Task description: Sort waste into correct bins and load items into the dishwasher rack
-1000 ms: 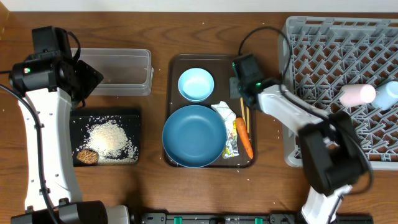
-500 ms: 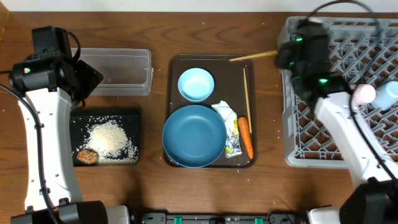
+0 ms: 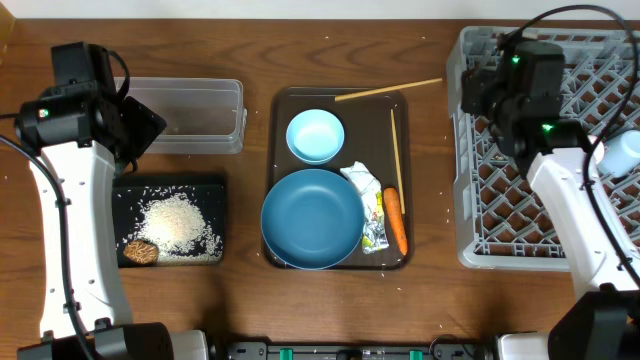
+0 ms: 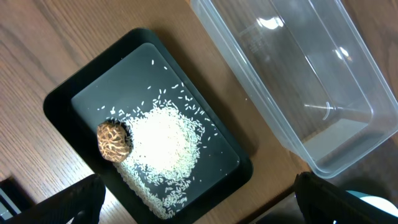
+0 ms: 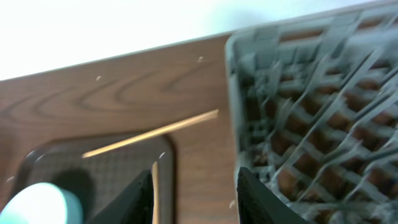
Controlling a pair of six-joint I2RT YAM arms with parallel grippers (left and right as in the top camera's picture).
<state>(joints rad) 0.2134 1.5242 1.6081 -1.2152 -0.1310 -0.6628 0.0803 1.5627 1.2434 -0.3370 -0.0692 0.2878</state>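
– Where are the chopsticks?
– One chopstick (image 3: 390, 90) lies slanted across the brown tray's (image 3: 365, 110) far rim. Its right end is on the table (image 3: 250, 300), just short of the rack (image 3: 540, 200). The second chopstick (image 3: 395, 145) lies inside that tray, right of the bowl (image 3: 315, 135).
– And the grippers?
– The right gripper (image 5: 196, 196) hangs at the rack's far-left corner, fingers apart, holding nothing. The left gripper (image 4: 208, 202) is spread wide and empty, above the tub (image 4: 298, 81) and the black tray (image 4: 74, 99).
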